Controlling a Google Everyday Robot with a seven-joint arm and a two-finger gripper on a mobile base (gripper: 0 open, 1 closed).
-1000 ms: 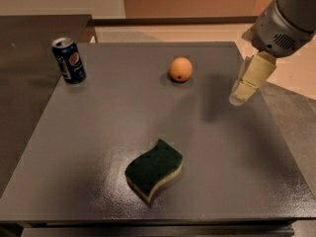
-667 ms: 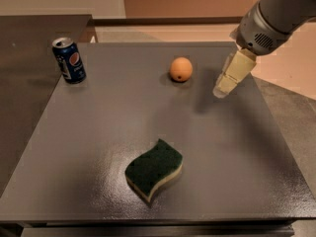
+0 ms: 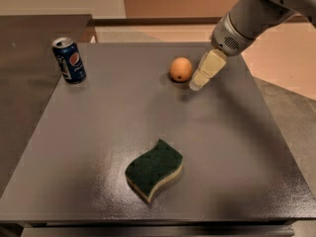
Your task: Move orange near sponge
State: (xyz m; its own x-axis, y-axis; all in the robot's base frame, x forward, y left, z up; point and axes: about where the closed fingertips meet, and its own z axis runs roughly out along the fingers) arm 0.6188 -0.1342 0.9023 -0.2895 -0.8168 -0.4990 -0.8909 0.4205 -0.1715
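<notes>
Grey matte table [image 3: 237,147] across most of the view. Toward its far edge, right of centre: orange [image 3: 181,69], small and round, resting on the surface. Just right of it, gripper [image 3: 197,83], cream-coloured, slanting down and leftward from a grey arm [image 3: 247,19] that enters at the upper right corner. Tip very close to the orange's right side and above the tabletop, not touching the surface; cannot tell whether touching fruit. Faint shadow on the table just below the tip. Grip state, released or clenched: cannot tell from this angle.

Near the front edge, a little left of centre: sponge [image 3: 154,170], wavy, dark green side up, pale yellow base beneath, lying flat. Well apart from the orange, bare table between the two.

At the far left corner: can [image 3: 69,59], blue, upright, tab end up, well apart from both orange and sponge.

Beyond the table: dark brown counter [image 3: 29,33] at left, pale floor [image 3: 281,58] at right.
</notes>
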